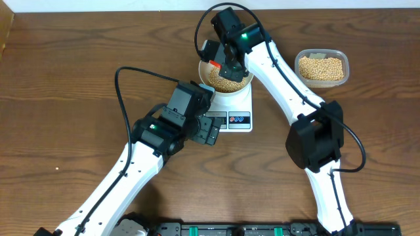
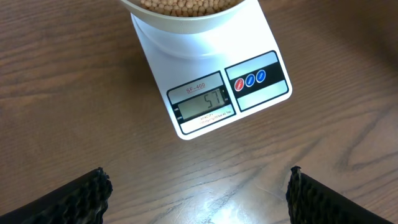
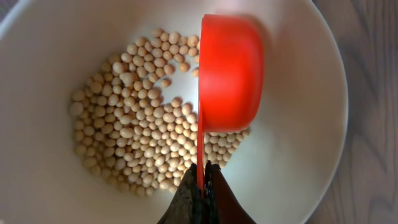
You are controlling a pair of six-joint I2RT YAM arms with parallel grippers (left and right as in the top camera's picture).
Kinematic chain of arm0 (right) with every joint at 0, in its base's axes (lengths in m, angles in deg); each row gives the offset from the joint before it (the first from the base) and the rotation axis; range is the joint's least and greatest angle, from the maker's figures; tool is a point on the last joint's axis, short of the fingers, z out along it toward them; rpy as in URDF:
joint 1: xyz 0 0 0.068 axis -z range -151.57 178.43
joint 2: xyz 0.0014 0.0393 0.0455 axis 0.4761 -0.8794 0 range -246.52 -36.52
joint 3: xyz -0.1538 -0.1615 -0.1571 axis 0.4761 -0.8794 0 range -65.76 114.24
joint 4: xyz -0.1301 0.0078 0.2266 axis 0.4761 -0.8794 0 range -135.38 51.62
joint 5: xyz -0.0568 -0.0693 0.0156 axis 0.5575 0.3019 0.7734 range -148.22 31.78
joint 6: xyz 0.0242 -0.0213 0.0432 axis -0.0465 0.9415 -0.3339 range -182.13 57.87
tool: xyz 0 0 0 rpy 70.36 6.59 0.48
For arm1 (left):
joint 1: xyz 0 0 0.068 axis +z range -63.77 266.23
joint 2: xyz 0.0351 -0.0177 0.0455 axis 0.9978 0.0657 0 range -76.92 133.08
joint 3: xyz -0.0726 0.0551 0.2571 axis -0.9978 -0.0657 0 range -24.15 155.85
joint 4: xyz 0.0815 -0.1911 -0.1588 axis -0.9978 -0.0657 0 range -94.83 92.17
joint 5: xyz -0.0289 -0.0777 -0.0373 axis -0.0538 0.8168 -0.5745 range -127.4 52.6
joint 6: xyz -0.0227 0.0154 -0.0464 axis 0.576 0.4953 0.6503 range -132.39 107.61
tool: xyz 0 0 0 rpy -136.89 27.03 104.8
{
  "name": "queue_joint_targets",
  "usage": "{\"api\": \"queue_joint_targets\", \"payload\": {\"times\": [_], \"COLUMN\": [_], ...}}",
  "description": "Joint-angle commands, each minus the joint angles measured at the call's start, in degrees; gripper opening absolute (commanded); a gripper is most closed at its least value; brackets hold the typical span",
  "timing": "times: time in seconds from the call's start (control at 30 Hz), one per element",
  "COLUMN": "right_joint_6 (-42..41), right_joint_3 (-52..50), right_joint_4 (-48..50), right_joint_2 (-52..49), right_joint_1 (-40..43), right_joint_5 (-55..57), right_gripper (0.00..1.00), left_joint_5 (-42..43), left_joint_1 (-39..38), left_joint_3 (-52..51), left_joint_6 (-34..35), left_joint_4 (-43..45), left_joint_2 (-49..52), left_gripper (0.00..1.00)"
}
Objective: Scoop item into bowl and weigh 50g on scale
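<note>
The white bowl (image 1: pixel 230 88) stands on the white scale (image 1: pixel 239 120) and holds a layer of tan beans (image 3: pixel 137 130). My right gripper (image 3: pixel 200 180) is shut on the thin handle of a red scoop (image 3: pixel 230 74). The scoop is turned on its edge just above the beans inside the bowl (image 3: pixel 50 62). My left gripper (image 2: pixel 199 193) hangs open over bare wood just in front of the scale (image 2: pixel 211 74), its fingers (image 2: pixel 81 199) wide apart and holding nothing. The scale's display (image 2: pixel 205 102) seems to read 57. In the overhead view the right gripper (image 1: pixel 226 65) is over the bowl, and the left gripper (image 1: pixel 210 131) is by the scale's front left corner.
A clear plastic container (image 1: pixel 321 67) of more beans sits at the back right, beyond the right arm. The red and blue buttons (image 2: pixel 250 79) are right of the display. Bare wooden table lies to the left and in front.
</note>
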Motion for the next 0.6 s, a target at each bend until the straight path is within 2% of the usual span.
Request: {"api": "queue_joint_targets", "payload": {"times": [0.0,0.57], "right_joint_6": [-0.81,-2.58], "right_joint_3": [-0.70,-0.52], "right_joint_4": [0.07,-3.89], "right_joint_2": [1.53,1.79], "right_joint_1": [-0.44,-0.28], "right_joint_5": [-3.28,-12.79], "right_gripper": [0.01,0.01], "left_joint_5": [-0.94,-0.94], "left_joint_1": [0.20,0.20], "left_joint_3": [0.09,0.09], "left_joint_6": [-0.15,-0.17], "left_joint_4": [-0.22,-0.22], "left_joint_2": [-0.42,-0.42], "left_gripper": [0.92,0.93]}}
